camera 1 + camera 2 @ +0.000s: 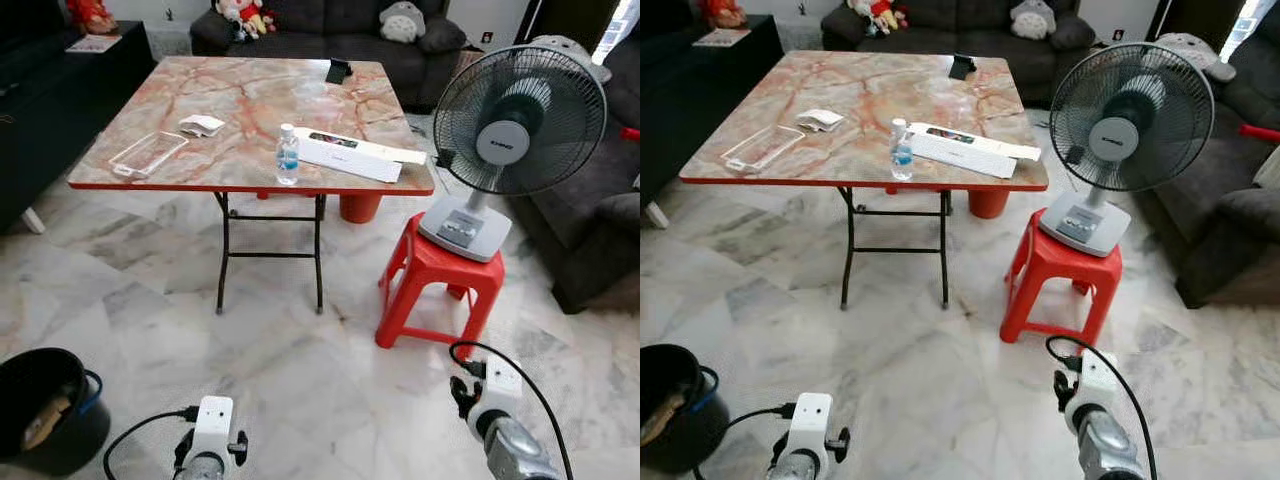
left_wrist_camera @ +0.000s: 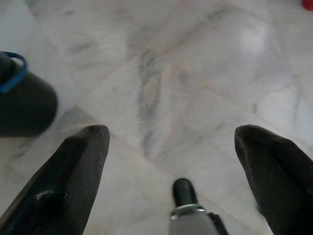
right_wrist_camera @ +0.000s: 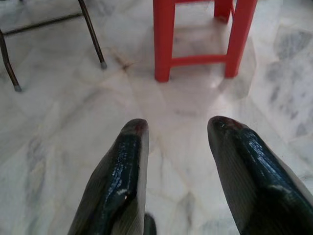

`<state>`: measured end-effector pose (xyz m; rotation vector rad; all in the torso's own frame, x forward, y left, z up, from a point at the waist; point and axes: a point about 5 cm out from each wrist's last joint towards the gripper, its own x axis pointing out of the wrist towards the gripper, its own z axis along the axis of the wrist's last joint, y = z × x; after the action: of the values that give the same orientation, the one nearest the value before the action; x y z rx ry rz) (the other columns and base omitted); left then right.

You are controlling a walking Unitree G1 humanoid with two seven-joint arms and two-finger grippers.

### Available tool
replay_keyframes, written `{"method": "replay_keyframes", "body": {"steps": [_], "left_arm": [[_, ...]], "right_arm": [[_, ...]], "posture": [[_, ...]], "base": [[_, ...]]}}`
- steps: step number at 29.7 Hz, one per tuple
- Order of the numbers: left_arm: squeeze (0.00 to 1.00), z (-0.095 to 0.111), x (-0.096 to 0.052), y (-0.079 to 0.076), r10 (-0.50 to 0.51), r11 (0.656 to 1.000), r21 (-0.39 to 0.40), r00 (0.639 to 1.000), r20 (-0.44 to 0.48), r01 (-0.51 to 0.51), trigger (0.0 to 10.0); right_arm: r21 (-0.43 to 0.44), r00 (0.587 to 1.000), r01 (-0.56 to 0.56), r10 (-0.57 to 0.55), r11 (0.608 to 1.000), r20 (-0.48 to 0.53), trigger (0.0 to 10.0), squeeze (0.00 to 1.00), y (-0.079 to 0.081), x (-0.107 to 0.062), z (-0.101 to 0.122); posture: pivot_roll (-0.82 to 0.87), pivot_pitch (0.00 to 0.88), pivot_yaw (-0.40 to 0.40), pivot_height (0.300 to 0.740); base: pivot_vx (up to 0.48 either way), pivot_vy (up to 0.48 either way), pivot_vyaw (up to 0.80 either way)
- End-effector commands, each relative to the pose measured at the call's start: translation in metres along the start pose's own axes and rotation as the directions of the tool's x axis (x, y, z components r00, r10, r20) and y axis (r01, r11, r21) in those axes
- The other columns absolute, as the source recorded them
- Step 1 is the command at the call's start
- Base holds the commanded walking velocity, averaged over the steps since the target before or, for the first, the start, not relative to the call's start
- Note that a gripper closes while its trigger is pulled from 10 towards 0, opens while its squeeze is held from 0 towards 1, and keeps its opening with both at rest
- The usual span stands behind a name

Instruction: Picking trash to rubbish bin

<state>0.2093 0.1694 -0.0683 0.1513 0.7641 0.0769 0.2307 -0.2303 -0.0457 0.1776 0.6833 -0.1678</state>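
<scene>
A black rubbish bin [image 1: 45, 405] with a blue handle stands on the floor at my lower left, with something brown inside. On the marble-topped folding table [image 1: 250, 100] stand a small water bottle [image 1: 287, 155], a crumpled white packet [image 1: 201, 125], a clear plastic tray [image 1: 148, 153], a long white box [image 1: 350, 155] and a black item [image 1: 338, 71]. My left arm [image 1: 210, 440] and right arm [image 1: 495, 395] hang low over the floor. The left gripper [image 2: 171, 134] is open wide and empty, with the bin [image 2: 24, 103] beside it. The right gripper [image 3: 178, 125] is open and empty, pointing at the stool's legs.
A grey fan [image 1: 515, 130] sits on a red plastic stool [image 1: 440, 285] right of the table. Dark sofas stand behind [image 1: 330, 30] and at the right [image 1: 600, 200]. A dark cabinet [image 1: 50, 90] is at the left. Bare marble floor [image 1: 300, 370] lies between me and the table.
</scene>
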Motion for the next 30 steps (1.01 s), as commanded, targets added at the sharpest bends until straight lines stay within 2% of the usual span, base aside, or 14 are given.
{"method": "replay_keyframes", "body": {"steps": [1,6,14,18,19,23,26,27,28,30], "left_arm": [[0.00,0.003,0.001,0.000,-0.018,0.999,0.034,1.000,0.005,0.017,10.0],[0.00,0.006,0.002,0.004,-0.018,0.999,0.044,1.000,0.013,0.018,10.0],[0.00,0.011,0.003,0.003,-0.009,0.999,0.039,0.999,0.040,0.007,10.0],[0.00,0.040,0.007,-0.001,-0.008,1.000,0.005,0.987,0.162,0.007,10.0],[0.00,0.058,0.008,-0.003,-0.017,1.000,0.021,0.971,0.240,0.012,10.0],[0.00,0.088,0.009,-0.005,-0.001,1.000,0.016,0.934,0.356,-0.005,10.0],[0.00,0.111,0.008,-0.007,0.004,1.000,0.004,0.901,0.433,-0.007,10.0],[0.00,0.121,0.007,-0.008,0.002,1.000,0.005,0.886,0.465,-0.005,10.0],[0.00,0.137,0.006,-0.011,0.000,1.000,0.007,0.857,0.515,-0.004,10.0],[0.00,0.149,0.004,-0.012,0.004,1.000,-0.004,0.834,0.552,-0.002,10.0]], "right_arm": [[0.025,0.999,0.020,-0.019,0.999,-0.040,10.0,0.00,-0.003,-0.003,-0.011],[0.054,0.997,0.040,-0.036,0.998,-0.072,10.0,0.00,-0.006,-0.008,-0.026],[0.045,0.998,0.041,-0.039,0.998,-0.040,10.0,0.00,-0.005,-0.007,-0.021],[-0.009,0.999,-0.013,0.013,1.000,0.035,10.0,0.00,0.001,-0.002,-0.003],[-0.057,0.996,-0.044,0.049,0.997,0.081,10.0,0.00,0.006,0.000,0.009],[-0.112,0.979,-0.067,0.086,0.992,0.183,10.0,0.00,0.013,0.004,0.035],[-0.134,0.945,-0.083,0.120,0.988,0.304,10.0,0.00,0.022,0.006,0.065],[-0.148,0.925,-0.099,0.146,0.984,0.351,10.0,0.00,0.028,0.007,0.078],[-0.167,0.885,-0.129,0.190,0.977,0.425,10.0,0.00,0.040,0.006,0.098],[-0.176,0.851,-0.148,0.216,0.973,0.479,10.0,0.00,0.049,0.005,0.113]], "posture": [[-0.03,0.003,-0.024,0.740],[-0.03,0.000,-0.006,0.740],[-0.05,0.000,0.002,0.740],[-0.04,0.000,-0.014,0.740],[-0.04,0.000,-0.018,0.740],[-0.04,0.000,-0.022,0.740],[-0.05,0.000,-0.020,0.740],[-0.05,0.000,-0.023,0.740],[-0.05,0.000,-0.023,0.740],[-0.05,0.000,-0.023,0.740]], "base": [[0.000,0.000,0.00],[0.000,0.000,0.00],[0.000,0.000,0.00],[0.000,0.000,0.00],[0.000,0.000,0.00],[0.000,0.000,0.00],[0.000,0.000,0.00],[0.000,0.000,0.00],[0.000,0.000,0.00],[0.000,0.000,0.00]]}}
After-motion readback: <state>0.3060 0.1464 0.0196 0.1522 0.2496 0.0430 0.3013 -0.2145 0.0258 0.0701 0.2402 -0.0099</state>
